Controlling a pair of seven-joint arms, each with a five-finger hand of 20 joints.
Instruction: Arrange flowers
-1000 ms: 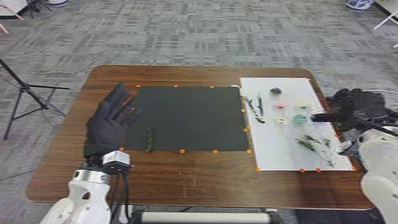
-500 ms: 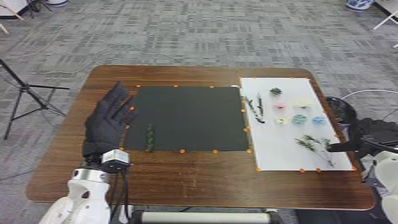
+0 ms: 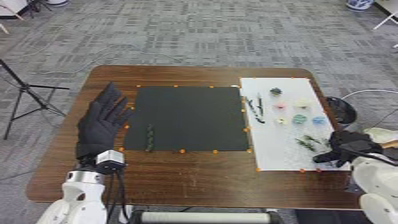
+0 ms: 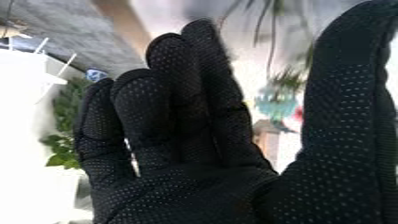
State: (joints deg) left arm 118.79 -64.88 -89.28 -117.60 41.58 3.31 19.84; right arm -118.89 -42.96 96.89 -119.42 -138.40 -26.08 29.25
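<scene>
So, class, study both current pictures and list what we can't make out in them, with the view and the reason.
- Head view: where the stems of the green sprigs end; the right hand hides that spot.
- Head view: the white sheet's near right corner; the right hand and arm cover it.
- Head view: which flower the pink blossom is; too small.
- Right wrist view: full length of the thin stems; cut off by the edge.

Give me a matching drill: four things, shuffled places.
1. left hand
2. right hand
3. pink flower
4. long green sprig

A. lying on the black sheet
B. at the lower right of the white sheet
C. left of the black sheet
D. in the white sheet's upper half

Pairs: 1-C, 2-B, 3-D, 4-A
</scene>
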